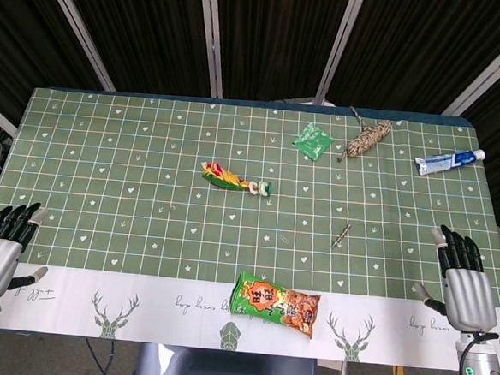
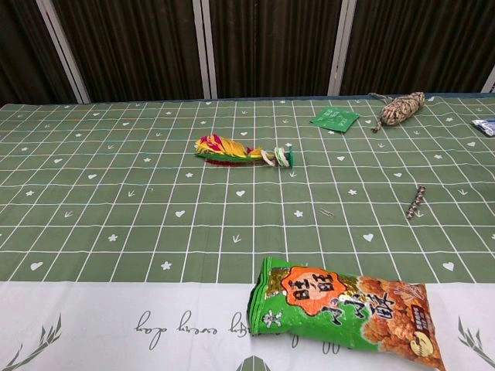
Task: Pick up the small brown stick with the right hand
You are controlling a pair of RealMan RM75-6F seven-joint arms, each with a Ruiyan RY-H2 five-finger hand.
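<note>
A desk [image 1: 104, 194] covered in a green grid-pattern cloth is seen in front of dark panelled walls. The small brown stick [image 1: 342, 235] is found lying flat on the cloth, right of centre, well apart from everything else. The right hand [image 1: 461, 279] is parked at the desk's right edge, fingers [image 1: 454, 245] spread and nothing held. Same deal for the left hand [image 1: 1, 247] on the opposite edge. A green snack bag [image 1: 276, 303] is laid near the front edge.

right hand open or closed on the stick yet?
Open. The right hand holds nothing, fingers extended and apart; the small brown stick lies on the table, untouched.
</note>
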